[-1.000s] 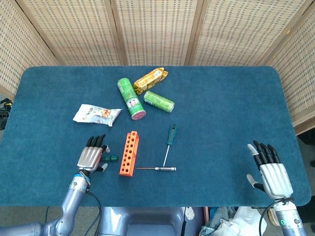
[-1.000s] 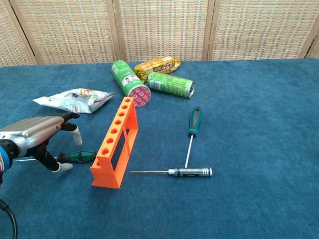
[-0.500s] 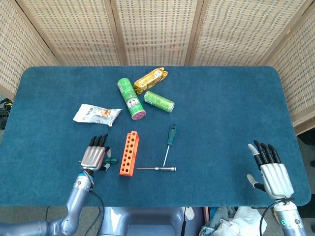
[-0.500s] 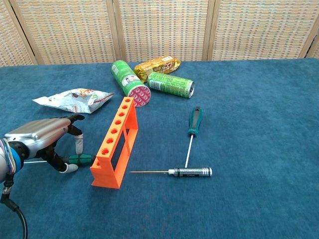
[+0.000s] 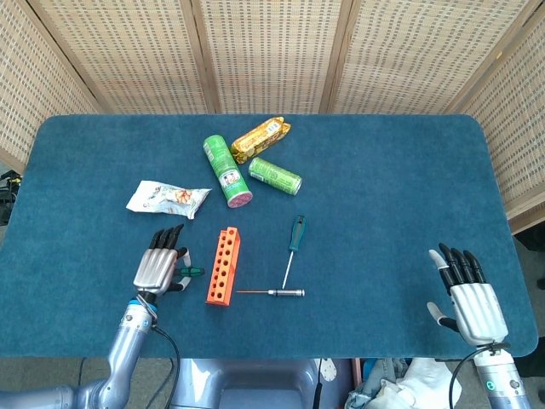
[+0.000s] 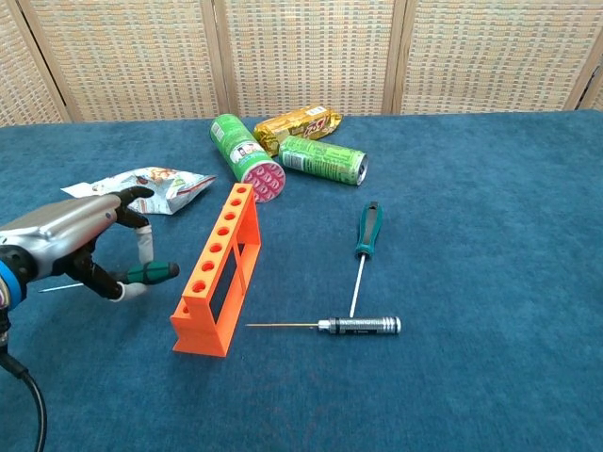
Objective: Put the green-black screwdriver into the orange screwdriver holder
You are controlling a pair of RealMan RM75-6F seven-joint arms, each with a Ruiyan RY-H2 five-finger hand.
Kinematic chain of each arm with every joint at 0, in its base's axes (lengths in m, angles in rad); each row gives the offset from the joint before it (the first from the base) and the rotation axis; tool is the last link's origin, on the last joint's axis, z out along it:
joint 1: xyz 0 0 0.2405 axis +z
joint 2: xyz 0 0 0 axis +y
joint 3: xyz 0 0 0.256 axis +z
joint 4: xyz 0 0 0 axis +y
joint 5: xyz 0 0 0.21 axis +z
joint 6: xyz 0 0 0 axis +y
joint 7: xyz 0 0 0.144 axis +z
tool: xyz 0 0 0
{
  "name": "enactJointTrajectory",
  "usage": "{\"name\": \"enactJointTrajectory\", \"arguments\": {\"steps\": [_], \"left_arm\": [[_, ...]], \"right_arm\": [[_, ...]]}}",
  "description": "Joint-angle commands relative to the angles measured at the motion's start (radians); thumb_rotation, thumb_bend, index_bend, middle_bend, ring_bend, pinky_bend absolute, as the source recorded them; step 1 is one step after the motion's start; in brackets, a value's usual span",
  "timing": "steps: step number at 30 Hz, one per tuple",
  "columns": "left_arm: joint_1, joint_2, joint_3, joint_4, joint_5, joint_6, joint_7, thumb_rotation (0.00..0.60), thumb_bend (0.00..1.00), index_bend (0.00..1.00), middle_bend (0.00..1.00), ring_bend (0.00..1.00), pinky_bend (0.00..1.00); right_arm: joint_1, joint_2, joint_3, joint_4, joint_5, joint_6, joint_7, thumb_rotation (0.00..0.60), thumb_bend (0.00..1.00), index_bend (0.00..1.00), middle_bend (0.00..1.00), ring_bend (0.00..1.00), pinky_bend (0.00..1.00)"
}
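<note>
Your left hand [image 6: 71,250] pinches the green-black screwdriver [image 6: 151,273] just left of the orange plastic screwdriver holder [image 6: 221,268] on the table; next, upend it over a hole.

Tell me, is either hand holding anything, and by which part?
The left hand pinches the green-black screwdriver by its handle; the right hand holds nothing.
</note>
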Motion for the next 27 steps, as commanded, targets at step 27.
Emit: {"name": "enactJointTrajectory", "arguments": {"steps": [27], "left_arm": [[0.054,0.227,-0.136,-0.303,0.138,-0.042,-0.77,0.6,0.35,0.59,0.03,0.0,0.0]], "right_arm": [[0.002,-0.005,-0.001,0.0,0.003,-0.006,-0.011,0.6,0.24,0.0,0.0,0.0,0.0]]}}
